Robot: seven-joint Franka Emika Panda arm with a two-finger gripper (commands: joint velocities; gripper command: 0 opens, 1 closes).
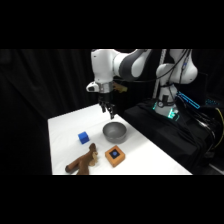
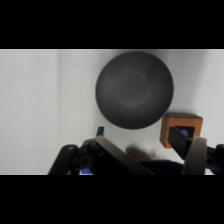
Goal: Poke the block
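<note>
The poke is not yet made. The block (image 1: 115, 155) lies flat on the table (image 1: 150, 160) near its front edge, dark blue square up, with nothing touching it. The gripper (image 1: 109, 113) hangs in the air well above the surface, over the back of the table and just behind the bowl (image 1: 114, 131), so the whole approach is left, as I judge it: travel forward past the bowl, come down, and press on the block.

The gripper is open, as I can tell in the wrist view. It appears to hold nothing and touches nothing.

The wrist view looks down on the bowl (image 2: 134, 90) with the block (image 2: 181, 129) just beside its rim.

A cube (image 1: 83, 137) sits toward the left edge and a plush toy (image 1: 84, 161) lies near the front edge, left of the block, apart from it.
</note>
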